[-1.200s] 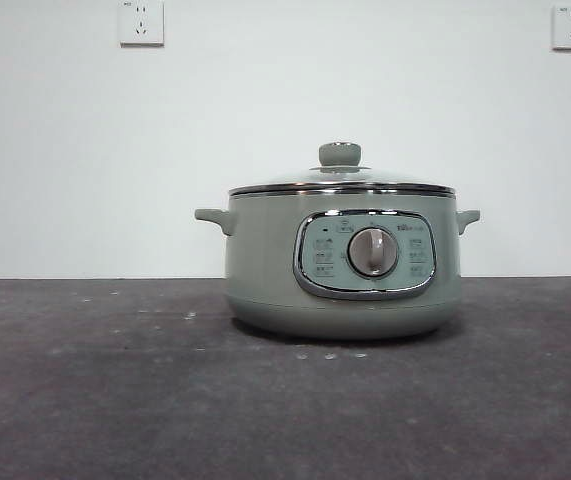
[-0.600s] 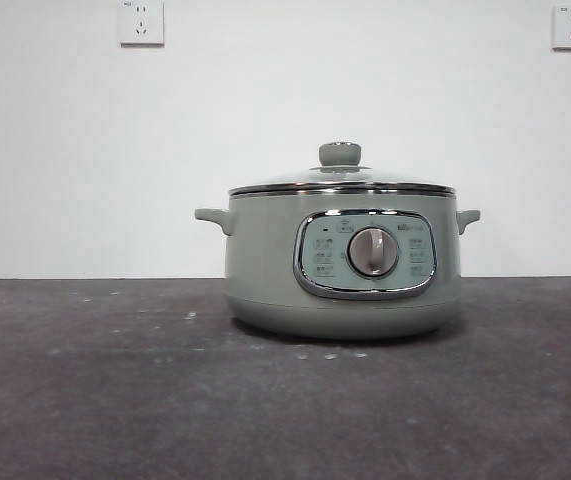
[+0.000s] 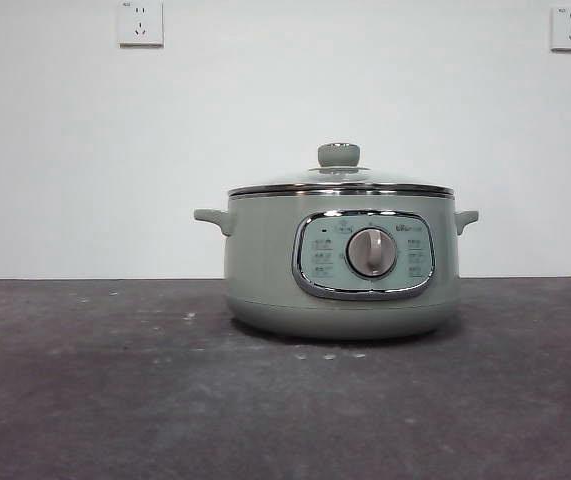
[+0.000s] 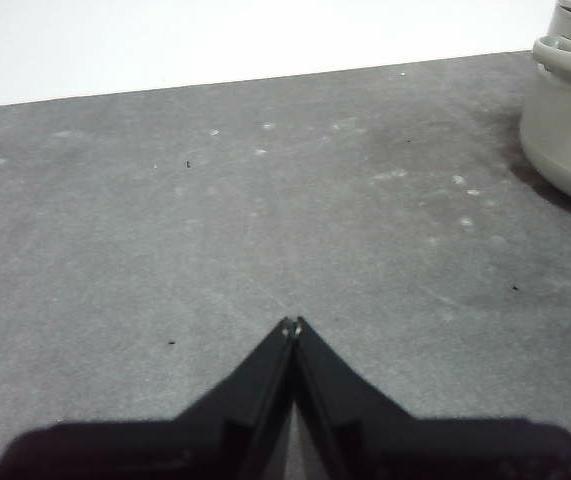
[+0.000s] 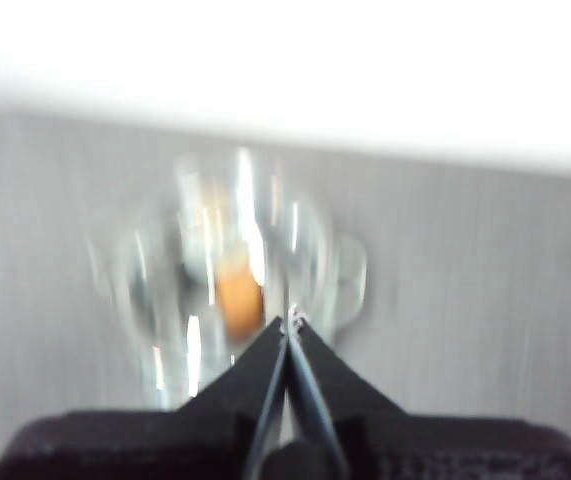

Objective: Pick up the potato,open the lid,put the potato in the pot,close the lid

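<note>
The pale green pot (image 3: pixel 265 260) stands on the dark table, right of centre in the front view, dial facing me. Its glass lid (image 3: pixel 340 181) with a green knob (image 3: pixel 338 154) sits shut on the rim. In the blurred right wrist view, an orange potato (image 5: pixel 237 290) shows through the lid (image 5: pixel 160 290), inside the pot. My right gripper (image 5: pixel 292 320) is raised higher than the pot but back from it, shut and holding nothing. My left gripper (image 4: pixel 292 323) is shut and holds nothing, low over bare table, with the pot (image 4: pixel 565 130) off to one side. Neither arm shows in the front view.
The dark grey table (image 3: pixel 95 390) runs back to a white wall with two sockets (image 3: pixel 140 22) high up. Small pale specks dot the table around the pot.
</note>
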